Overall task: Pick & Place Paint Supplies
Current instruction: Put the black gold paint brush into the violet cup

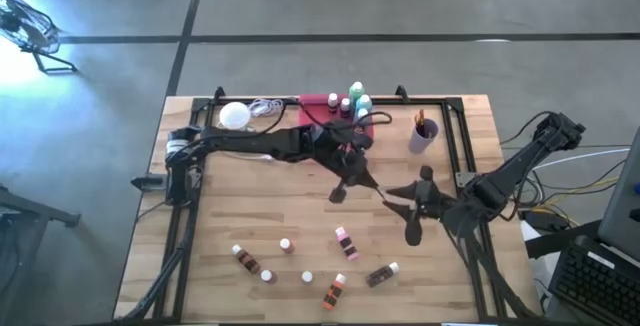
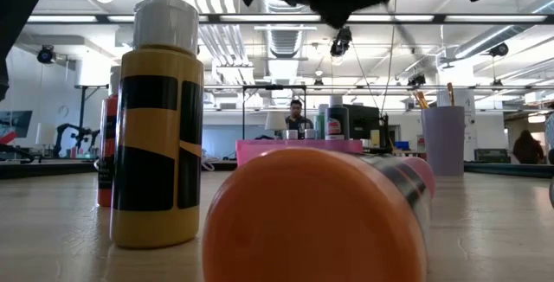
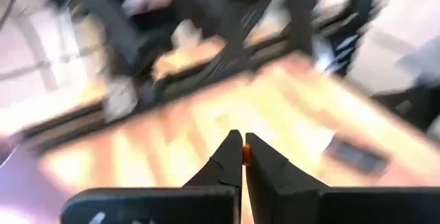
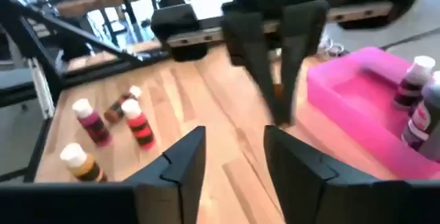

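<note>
Paintbrush point(image 1: 383, 195) handed between the two grippers at mid-table

Left gripper point(image 1: 345, 188) is pinched tight on the brush's orange-tipped end — right gripper point(image 1: 415, 206) stands parted beside it; small bottles point(image 1: 345, 241) lie near the front edge, others in the pink tray point(image 1: 318, 101).

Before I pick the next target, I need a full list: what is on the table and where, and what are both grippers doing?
loose bottles: seven, white caps, brown, red, orange and pink, table front
tray bottles: at least four, green, blue and darker, standing in the tray
cup brushes: a few, standing in the cup
brush: one, thin orange bit, probably a brush, in the left gripper
tray: one, pink, back centre
cup: one, purple, back right
lamp: one, white globe with cord, back left
table: one, wood
person: one, far behind the table
left gripper: shut, mid-table
right gripper: open, facing the left one
</note>
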### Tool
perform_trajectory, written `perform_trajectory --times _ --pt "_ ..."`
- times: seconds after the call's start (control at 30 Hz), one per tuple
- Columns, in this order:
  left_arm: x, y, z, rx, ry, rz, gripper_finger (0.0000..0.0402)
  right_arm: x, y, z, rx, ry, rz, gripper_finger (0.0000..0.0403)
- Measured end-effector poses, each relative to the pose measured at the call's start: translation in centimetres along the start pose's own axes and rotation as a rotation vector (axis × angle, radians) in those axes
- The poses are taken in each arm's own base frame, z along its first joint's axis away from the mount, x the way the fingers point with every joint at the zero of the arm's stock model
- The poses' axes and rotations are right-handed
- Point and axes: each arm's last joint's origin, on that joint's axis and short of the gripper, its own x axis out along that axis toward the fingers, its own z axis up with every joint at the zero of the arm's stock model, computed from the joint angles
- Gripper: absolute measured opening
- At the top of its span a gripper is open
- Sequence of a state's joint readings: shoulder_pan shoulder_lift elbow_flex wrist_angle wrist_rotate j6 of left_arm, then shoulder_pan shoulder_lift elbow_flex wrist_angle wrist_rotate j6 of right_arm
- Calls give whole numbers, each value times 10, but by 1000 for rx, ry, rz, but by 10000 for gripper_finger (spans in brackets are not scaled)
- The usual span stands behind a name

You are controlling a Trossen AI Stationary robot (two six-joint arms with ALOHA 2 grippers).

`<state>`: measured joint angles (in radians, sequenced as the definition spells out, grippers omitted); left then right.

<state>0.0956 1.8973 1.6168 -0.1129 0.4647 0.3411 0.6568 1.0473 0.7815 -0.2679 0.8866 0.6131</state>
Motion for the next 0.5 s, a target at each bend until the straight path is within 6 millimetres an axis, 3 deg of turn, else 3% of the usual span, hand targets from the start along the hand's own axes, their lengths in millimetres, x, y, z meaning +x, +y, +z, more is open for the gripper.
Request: perform_trajectory --times 0.2,0.5 --pt "-3 1 6 -3 65 55 5 5 -9 -12 -7 79 -85 176" --pt "-7 2 13 112 83 49 7 12 -14 -8 -23 33 -164 208"
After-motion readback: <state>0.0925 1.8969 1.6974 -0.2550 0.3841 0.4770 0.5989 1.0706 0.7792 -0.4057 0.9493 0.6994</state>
